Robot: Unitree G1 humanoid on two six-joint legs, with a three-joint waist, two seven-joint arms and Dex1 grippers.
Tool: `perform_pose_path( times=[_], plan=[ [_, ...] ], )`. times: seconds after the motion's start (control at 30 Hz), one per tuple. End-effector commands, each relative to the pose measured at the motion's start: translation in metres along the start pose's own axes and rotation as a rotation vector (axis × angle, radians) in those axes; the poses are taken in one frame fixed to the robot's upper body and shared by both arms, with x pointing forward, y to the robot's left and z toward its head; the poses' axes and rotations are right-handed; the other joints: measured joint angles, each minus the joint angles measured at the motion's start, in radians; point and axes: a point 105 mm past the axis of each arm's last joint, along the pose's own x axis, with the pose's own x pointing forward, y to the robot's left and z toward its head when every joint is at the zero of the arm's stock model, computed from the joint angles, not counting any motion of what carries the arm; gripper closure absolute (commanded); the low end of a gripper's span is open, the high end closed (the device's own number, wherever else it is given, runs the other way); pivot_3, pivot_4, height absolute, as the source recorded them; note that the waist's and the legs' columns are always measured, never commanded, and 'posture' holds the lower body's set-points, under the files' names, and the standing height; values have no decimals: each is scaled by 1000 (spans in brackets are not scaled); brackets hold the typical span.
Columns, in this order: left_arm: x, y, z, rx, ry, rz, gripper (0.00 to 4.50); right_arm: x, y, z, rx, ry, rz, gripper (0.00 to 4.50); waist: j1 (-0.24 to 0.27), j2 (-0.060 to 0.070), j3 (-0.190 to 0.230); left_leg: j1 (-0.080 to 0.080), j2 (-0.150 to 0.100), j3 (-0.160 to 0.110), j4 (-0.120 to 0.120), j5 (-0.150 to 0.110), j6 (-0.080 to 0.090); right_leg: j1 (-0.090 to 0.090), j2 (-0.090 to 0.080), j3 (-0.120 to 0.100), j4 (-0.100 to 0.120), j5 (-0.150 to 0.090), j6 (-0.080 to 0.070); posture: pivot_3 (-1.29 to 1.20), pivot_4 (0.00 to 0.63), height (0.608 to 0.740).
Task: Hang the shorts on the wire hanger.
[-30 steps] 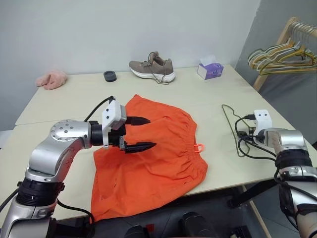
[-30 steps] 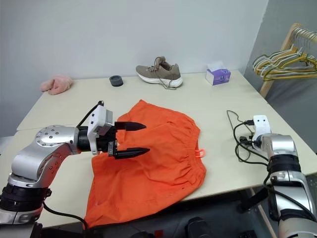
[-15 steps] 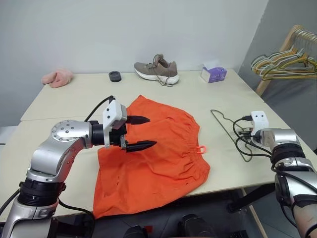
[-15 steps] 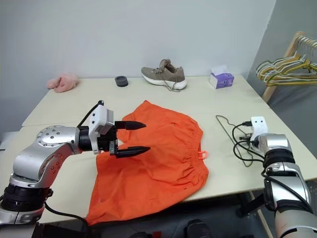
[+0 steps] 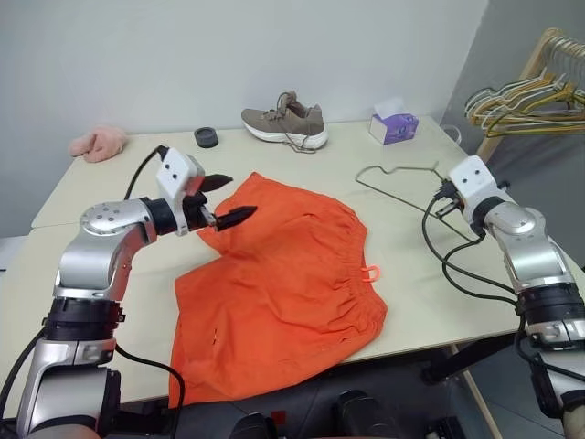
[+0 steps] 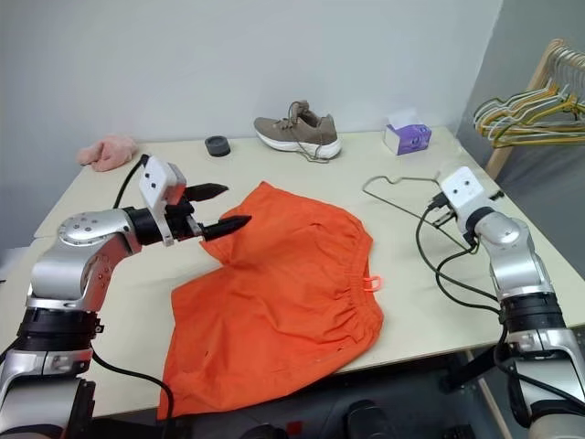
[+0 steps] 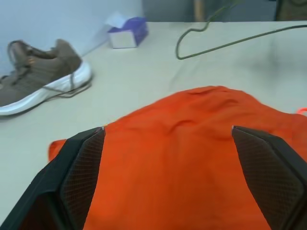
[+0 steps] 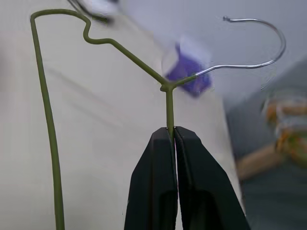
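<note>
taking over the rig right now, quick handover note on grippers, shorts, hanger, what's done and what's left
Right gripper: shut on the wire hanger, which it holds above the table.
Left gripper: open, empty, hovering over the upper left corner of the shorts.
Shorts: flat on the table, one edge draped over the near side.
Done: hanger picked up.
Left: grasp the shorts and get them onto the hanger.

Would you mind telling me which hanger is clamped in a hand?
The bare grey-green wire hanger, pinched near its neck by the shut right hand over the table; the coloured hangers hang on the wooden rack.
</note>
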Motion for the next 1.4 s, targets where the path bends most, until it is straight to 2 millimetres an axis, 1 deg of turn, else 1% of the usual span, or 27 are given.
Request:
perform_pose_path(
  times=[0.03, 0.1, 0.17, 0.3, 0.4, 0.47, 0.57, 0.6, 0.73, 0.83, 0.87, 0.97, 1.27, 1.33, 1.37, 1.4],
  plan=[
    [-3, 11, 14, -10, -19, -4, 53, -10, 23, 54, -204, -236, 72, 4484, 1, 0, 0, 0, 0, 0, 0, 0, 0, 0, 0, 0, 0, 0, 0, -193, 36, 740],
    [-2, 17, 15, -26, -10, -4, 53, -16, 38, 73, -290, -332, 108, 4484, 0, 0, 0, 0, 0, 0, 0, 0, 0, 0, 0, 0, 0, 0, 0, -201, 35, 740],
    [-1, 16, 15, -48, 8, -45, 53, -21, 49, 88, -351, -411, 138, 4484, -1, 0, 0, 0, 0, 0, 1, 0, 0, 0, 0, -1, 0, 0, 1, -203, 35, 740],
    [-2, 1, 7, -105, 95, -201, 53, -31, 63, 118, -463, -577, 160, 4484, -5, 0, 0, 1, -1, 1, 1, 0, 0, 0, 0, -2, 1, 0, 1, -207, 37, 740],
    [-5, -9, 0, -113, 156, -302, 53, -38, 73, 136, -511, -677, 187, 4484, -12, 0, 0, 1, 0, 0, 1, 0, 0, 0, 0, -2, 1, 0, 1, -210, 37, 740],
    [-5, -13, -1, -112, 168, -347, 53, -41, 76, 141, -524, -706, 202, 4484, -15, 0, 0, 1, 0, 0, 1, 0, 0, 0, 0, -1, 1, 2, -2, -212, 37, 740],
    [-6, -26, -2, -119, 189, -445, 53, -43, 80, 146, -543, -738, 217, 4484, -16, 0, 0, 0, 0, -1, 1, 0, 0, 0, 0, -2, 1, 3, -4, -211, 38, 740],
    [-6, -31, -4, -116, 202, -476, 53, -43, 82, 148, -547, -751, 220, 4484, -16, 0, 0, 0, 0, -1, 1, 0, 0, 0, 0, -2, 1, 3, -4, -211, 38, 740],
    [-2, -37, -18, -54, 255, -511, 53, -45, 85, 156, -548, -786, 230, 4484, -21, 0, 0, 1, 0, -1, 1, 0, 0, 0, 0, -1, 1, 3, -4, -210, 39, 740],
    [-3, -48, -21, -50, 267, -568, 53, -45, 86, 159, -545, -795, 234, 4484, -22, 0, 0, 1, 0, -1, 1, 0, 0, 0, 0, -1, 2, 3, -4, -213, 41, 740],
    [-3, -51, -25, -38, 287, -581, 53, -45, 86, 160, -538, -798, 233, 4484, -22, 0, 0, 1, 0, -1, 1, 0, 0, 0, 0, -1, 2, 3, -4, -214, 43, 740],
    [0, -51, -32, -7, 310, -569, 634, -45, 87, 162, -530, -801, 233, 4500, -22, 0, 0, 1, 0, -1, 1, 0, 0, 0, 0, -1, 2, 3, -4, -214, 43, 740],
    [0, -51, -32, -39, 297, -562, 3505, -47, 89, 162, -507, -795, 241, 4500, -23, 0, 0, 1, 0, -1, 2, 0, 0, 0, 0, -1, 2, 3, -4, -217, 44, 740],
    [0, -52, -30, -54, 280, -563, 4205, -48, 92, 162, -500, -796, 252, 4500, -23, 0, 0, 1, 0, -1, 2, 0, 0, 0, 0, -1, 2, 3, -4, -214, 43, 740],
    [1, -53, -27, -72, 261, -562, 4462, -48, 92, 162, -497, -796, 256, 4500, -23, 0, 0, 1, 0, -1, 2, 0, 0, 0, 0, -1, 2, 3, -4, -214, 42, 740],
    [1, -54, -26, -79, 252, -561, 4462, -48, 93, 162, -496, -796, 259, 4500, -23, 0, 0, 1, 0, -1, 2, 0, 0, 0, 0, -1, 2, 3, -4, -214, 42, 740]
  ],
)
